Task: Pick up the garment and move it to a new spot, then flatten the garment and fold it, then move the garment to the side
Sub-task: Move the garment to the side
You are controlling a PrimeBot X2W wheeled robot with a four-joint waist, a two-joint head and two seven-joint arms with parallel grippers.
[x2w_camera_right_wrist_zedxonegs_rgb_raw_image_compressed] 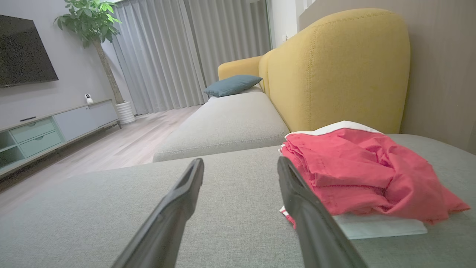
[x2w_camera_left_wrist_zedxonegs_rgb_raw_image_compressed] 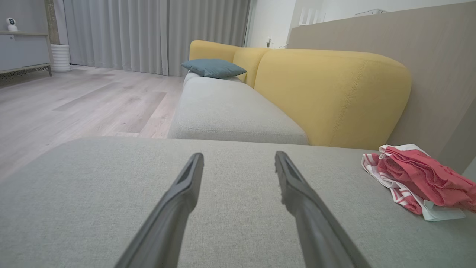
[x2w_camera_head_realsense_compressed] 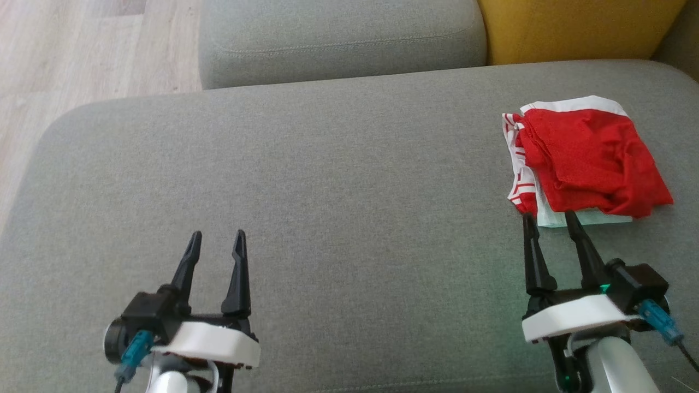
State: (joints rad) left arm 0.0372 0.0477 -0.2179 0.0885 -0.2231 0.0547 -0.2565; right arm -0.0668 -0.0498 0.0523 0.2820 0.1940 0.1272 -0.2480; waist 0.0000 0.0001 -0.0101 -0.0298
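The garment (x2w_camera_head_realsense_compressed: 587,161) is a red piece with white and striped trim, folded into a rumpled stack at the right side of the grey sofa cushion (x2w_camera_head_realsense_compressed: 327,191). It also lies at the right edge of the left wrist view, garment (x2w_camera_left_wrist_zedxonegs_rgb_raw_image_compressed: 420,178), and just right of the fingers in the right wrist view, garment (x2w_camera_right_wrist_zedxonegs_rgb_raw_image_compressed: 360,171). My right gripper (x2w_camera_head_realsense_compressed: 550,217) stands open, its tips at the garment's near edge, nothing between them. My left gripper (x2w_camera_head_realsense_compressed: 217,236) is open over bare cushion at the lower left, far from the garment.
A second grey seat cushion (x2w_camera_head_realsense_compressed: 338,38) adjoins the far edge, with a yellow backrest (x2w_camera_head_realsense_compressed: 573,27) behind the garment. Wooden floor (x2w_camera_head_realsense_compressed: 65,60) drops off to the left. A blue pillow (x2w_camera_left_wrist_zedxonegs_rgb_raw_image_compressed: 212,68) lies farther along the sofa.
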